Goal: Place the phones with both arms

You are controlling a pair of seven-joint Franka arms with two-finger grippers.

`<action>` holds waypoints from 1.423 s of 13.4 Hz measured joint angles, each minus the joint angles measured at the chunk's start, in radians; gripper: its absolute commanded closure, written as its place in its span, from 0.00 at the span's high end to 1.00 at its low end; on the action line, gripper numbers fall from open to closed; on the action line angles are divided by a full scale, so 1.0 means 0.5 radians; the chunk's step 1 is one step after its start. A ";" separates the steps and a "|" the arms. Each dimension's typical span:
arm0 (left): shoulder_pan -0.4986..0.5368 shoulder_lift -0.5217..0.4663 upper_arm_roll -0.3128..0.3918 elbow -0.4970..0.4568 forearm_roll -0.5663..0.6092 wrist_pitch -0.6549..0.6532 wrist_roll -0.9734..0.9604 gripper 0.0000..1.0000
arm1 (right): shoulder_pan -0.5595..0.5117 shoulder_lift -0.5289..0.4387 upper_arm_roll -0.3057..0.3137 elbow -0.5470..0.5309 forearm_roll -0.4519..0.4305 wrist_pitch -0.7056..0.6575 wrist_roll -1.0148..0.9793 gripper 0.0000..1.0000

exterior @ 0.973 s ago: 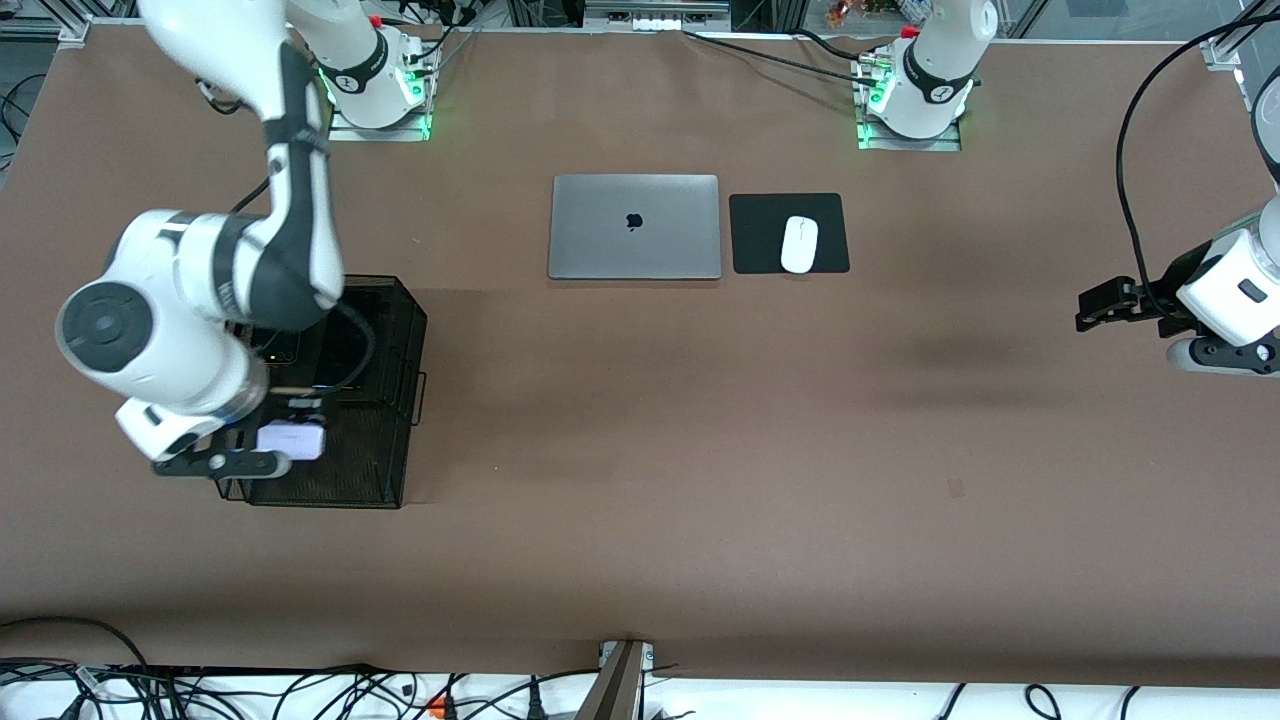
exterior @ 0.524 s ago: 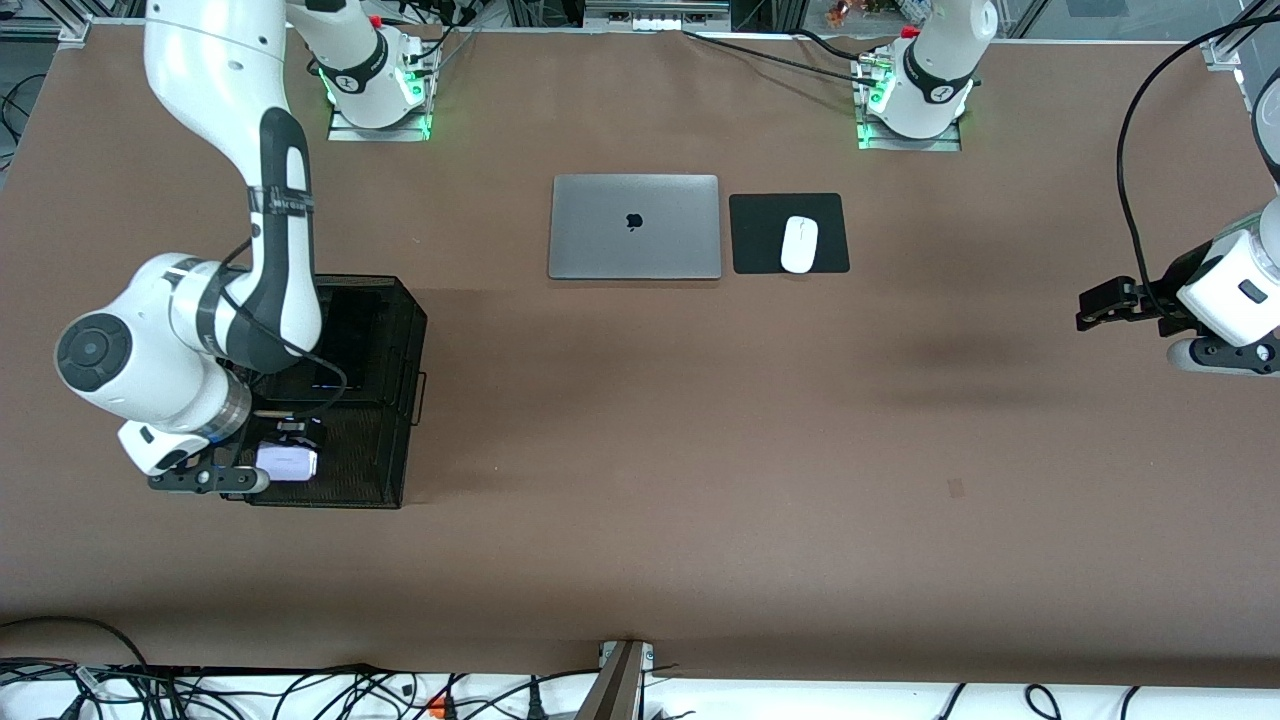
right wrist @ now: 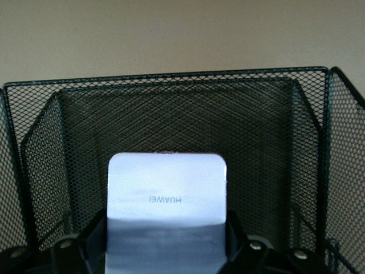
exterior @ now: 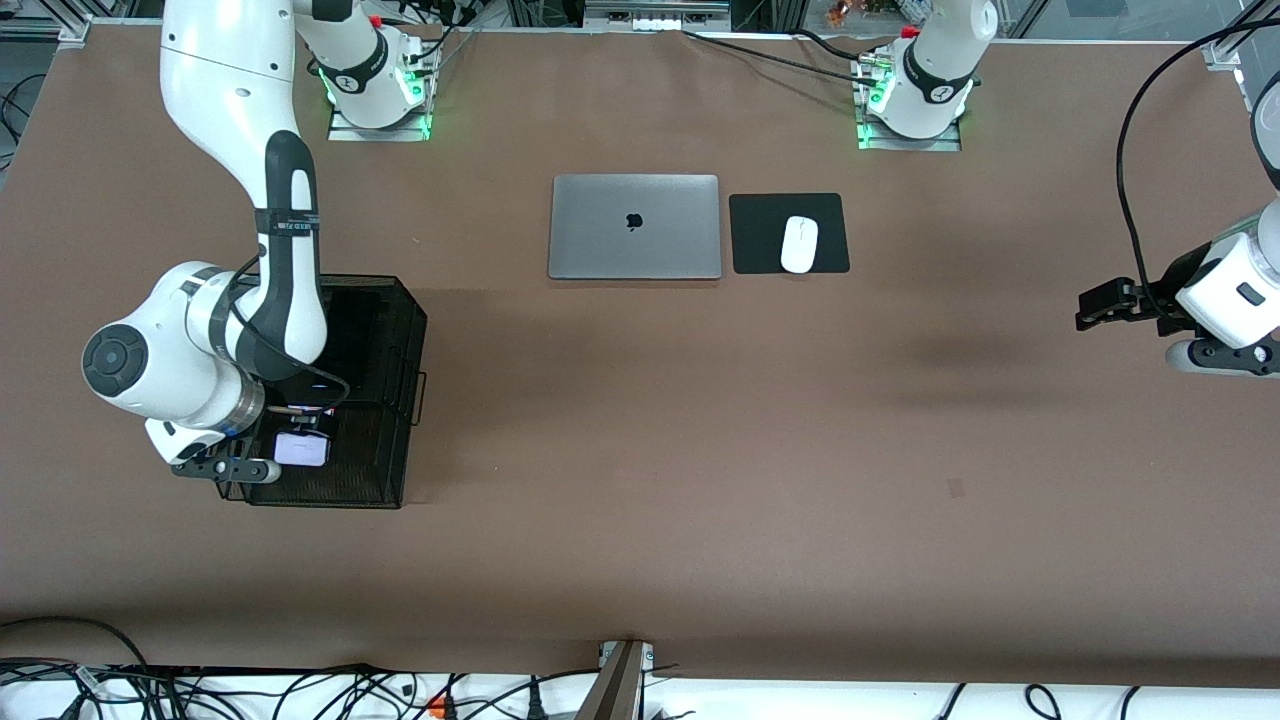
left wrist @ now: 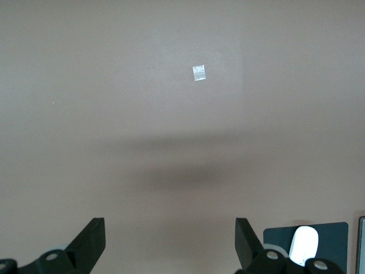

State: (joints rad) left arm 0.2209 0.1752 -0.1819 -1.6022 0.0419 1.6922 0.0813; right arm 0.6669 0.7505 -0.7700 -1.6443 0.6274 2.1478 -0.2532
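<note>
Right end effector (exterior: 300, 432) low in mesh basket (exterior: 400, 440), lilac-white phone (exterior: 301, 450) between fingers, prob. mid-release, hard to tell. Left end effector (exterior: 1100, 303) spread wide, empty, waiting over bare bench (exterior: 700, 450).

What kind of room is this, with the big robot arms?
Probably a robot lab set up like a desk. Two white arms are bolted to a brown table, cables tangle along its edge, and a closed laptop, a mouse on its pad and a black mesh basket are there for practice.
</note>
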 measured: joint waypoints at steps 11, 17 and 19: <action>0.004 0.001 0.000 -0.001 0.000 0.000 0.001 1.00 | 0.011 -0.124 -0.212 0.328 0.019 -0.515 0.038 0.99; 0.004 0.001 0.000 -0.002 0.000 0.000 0.001 1.00 | 0.355 -0.360 -0.688 0.456 -0.023 -1.118 0.184 0.99; 0.004 0.001 0.000 -0.002 0.000 0.000 0.001 1.00 | 0.502 -0.393 -0.882 0.456 -0.031 -1.277 0.202 0.99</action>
State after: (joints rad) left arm 0.2230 0.1758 -0.1819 -1.6034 0.0419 1.6922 0.0818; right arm 0.9177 0.5542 -1.2111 -1.4166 0.6117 1.5091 -0.1521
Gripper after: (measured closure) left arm 0.000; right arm 0.004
